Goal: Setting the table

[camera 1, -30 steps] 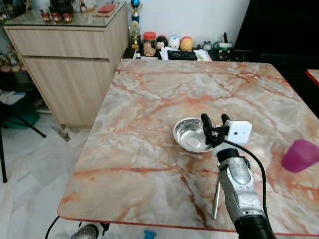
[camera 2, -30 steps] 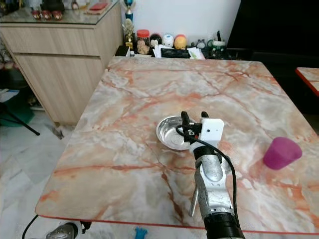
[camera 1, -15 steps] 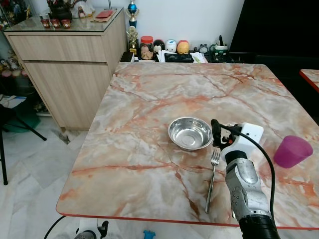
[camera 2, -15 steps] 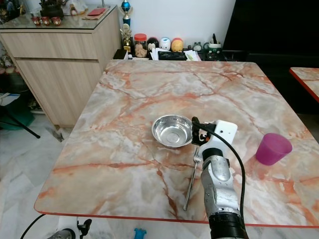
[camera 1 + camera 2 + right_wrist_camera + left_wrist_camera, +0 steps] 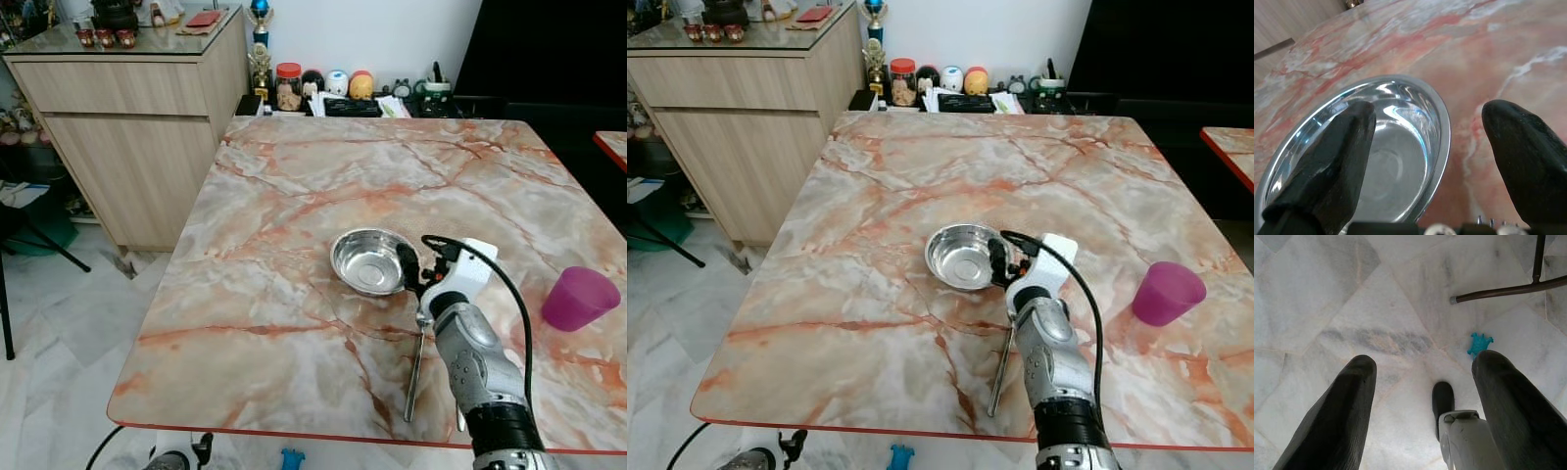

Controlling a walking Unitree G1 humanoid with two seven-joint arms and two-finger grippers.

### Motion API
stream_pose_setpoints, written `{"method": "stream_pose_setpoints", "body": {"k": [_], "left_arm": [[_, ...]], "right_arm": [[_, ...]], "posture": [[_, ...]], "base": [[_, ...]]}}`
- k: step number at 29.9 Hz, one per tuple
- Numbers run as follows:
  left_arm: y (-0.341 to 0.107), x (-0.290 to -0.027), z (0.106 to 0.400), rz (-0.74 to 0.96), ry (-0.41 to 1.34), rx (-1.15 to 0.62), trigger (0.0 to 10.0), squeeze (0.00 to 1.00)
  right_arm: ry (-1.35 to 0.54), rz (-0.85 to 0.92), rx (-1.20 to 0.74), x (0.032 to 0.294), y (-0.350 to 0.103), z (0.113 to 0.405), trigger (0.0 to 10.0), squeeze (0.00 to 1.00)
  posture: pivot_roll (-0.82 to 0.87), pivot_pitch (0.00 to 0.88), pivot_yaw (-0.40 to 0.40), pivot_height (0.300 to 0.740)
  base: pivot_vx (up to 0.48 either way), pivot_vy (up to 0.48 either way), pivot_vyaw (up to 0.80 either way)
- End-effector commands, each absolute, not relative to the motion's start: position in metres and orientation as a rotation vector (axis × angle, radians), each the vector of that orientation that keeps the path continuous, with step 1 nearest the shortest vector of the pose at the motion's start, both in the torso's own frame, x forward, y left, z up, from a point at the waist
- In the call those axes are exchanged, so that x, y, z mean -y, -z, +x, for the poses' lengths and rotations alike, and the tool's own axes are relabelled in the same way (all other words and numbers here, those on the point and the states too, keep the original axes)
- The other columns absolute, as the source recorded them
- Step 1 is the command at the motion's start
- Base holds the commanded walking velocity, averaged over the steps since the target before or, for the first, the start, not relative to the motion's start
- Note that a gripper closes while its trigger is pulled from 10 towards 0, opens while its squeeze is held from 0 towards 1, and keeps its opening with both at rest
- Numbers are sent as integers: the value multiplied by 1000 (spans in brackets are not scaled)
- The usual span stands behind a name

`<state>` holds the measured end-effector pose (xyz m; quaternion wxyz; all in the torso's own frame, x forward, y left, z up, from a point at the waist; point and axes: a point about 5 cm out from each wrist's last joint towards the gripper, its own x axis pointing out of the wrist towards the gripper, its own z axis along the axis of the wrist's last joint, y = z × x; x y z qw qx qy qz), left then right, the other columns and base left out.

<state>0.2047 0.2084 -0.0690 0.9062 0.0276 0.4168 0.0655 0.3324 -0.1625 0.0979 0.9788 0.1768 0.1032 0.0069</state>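
Note:
A shiny steel bowl [image 5: 368, 260] sits upright near the middle of the marble table [image 5: 294, 196]. A steel fork [image 5: 415, 364] lies to its right, tines pointing away from me. My right gripper [image 5: 415, 267] is open at the bowl's right rim. In the right wrist view one finger [image 5: 1327, 161] hangs over the bowl's [image 5: 1386, 166] inside and the other finger [image 5: 1528, 152] stands outside the rim, with nothing gripped. A purple cup [image 5: 579, 298] stands upright near the right edge. My left gripper [image 5: 1422, 396] hangs open over the floor.
Jars, figurines and papers [image 5: 333, 93] crowd the table's far edge. A wooden cabinet [image 5: 137, 127] stands at the back left. On the tiled floor lie a small blue toy [image 5: 1480, 342] and a dark chair leg [image 5: 1508, 289].
My right gripper has swung left from above the fork's tines back to the bowl's right rim. Bowl, fork and cup lie where they were. The camera has shifted slightly.

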Motion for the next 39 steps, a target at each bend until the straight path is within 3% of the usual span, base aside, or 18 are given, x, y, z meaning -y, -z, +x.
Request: {"method": "stream_pose_setpoints", "body": {"k": [1,38,39], "left_arm": [[70,-210,204,54,-149,-873,10000,0],[70,-209,202,66,-138,-876,10000,0],[70,-209,202,66,-138,-876,10000,0]], "right_arm": [[-20,378,-212,164,-102,336,10000,0],[-20,441,-321,164,-78,333,10000,0],[-25,441,-319,164,-78,334,3608,0]], "posture": [[-3,0,-10,740],[-1,0,-8,740],[-1,0,-9,740]], "base": [[0,0,0],[0,0,0],[0,0,0]]}}
